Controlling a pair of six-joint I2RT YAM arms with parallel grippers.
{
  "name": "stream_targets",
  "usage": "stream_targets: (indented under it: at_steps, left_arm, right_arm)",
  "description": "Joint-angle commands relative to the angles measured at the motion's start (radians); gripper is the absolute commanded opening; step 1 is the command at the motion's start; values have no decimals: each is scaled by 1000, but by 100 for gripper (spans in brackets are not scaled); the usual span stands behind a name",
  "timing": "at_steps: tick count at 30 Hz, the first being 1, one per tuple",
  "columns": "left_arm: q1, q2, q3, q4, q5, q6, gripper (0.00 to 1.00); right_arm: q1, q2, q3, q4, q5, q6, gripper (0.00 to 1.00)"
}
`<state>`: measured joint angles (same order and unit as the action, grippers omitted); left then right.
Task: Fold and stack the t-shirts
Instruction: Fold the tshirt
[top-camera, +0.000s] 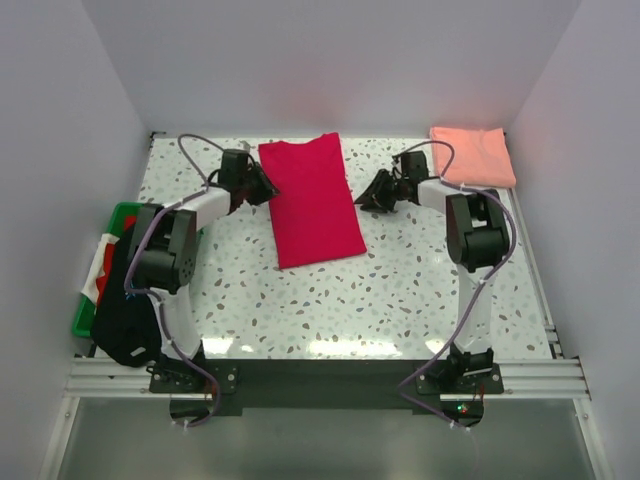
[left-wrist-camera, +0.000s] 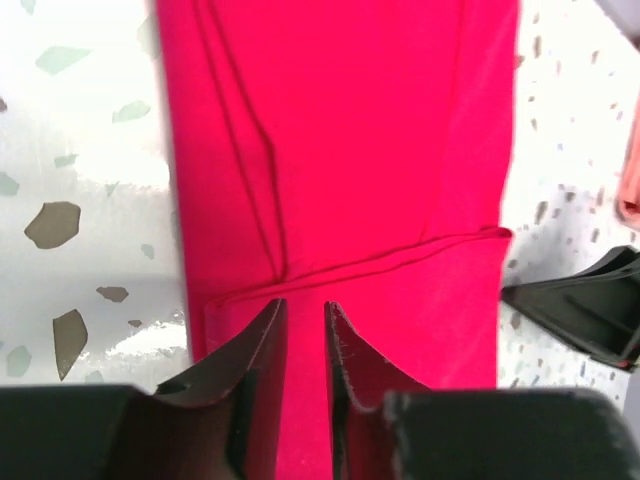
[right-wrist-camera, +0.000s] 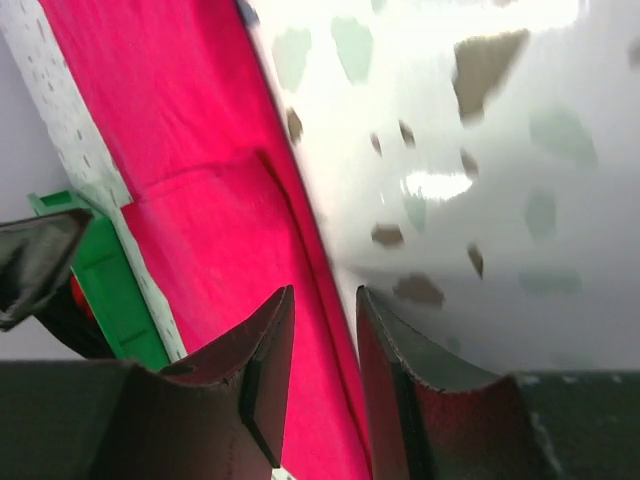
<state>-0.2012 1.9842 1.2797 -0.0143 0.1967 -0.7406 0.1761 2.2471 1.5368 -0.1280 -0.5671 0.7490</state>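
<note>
Green plastic crate at the table's left edge holds black cloth. We log the crimson red t-shirt folded lengthwise mid-table and the salmon pink t-shirt folded in the far right corner. Left tool and right tool flank the crimson shirt's long edges, the fingers of each narrowly apart with nothing clamped.

We can read no text, label, brand, number or sign in any view. The crimson t-shirt and the salmon t-shirt show plain colour only. The red and white cloth in the green crate is too small for us to make out any marking.
</note>
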Motion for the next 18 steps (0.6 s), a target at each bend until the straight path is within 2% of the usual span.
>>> stream_targets:
  at_steps: [1,5,6,11,18]
  left_arm:
    - [16,-142,-26,88,46,-14,28]
    - [0,-269,-208,108,4,-110,32]
    - [-6,-324,-303,117,-17,-127,34]
    - [-56,-468,-569,204,-13,-177,42]
    - [-81,-567,-735,252,44,-169,45]
  right_arm:
    - [3,-147,-114,4,79,-20,36]
    - [13,-306,-277,17,154,-42,38]
    - [16,-329,-341,22,180,-45,39]
    - [43,-426,-487,15,240,-92,40]
    - [91,-475,-579,30,283,-111,42]
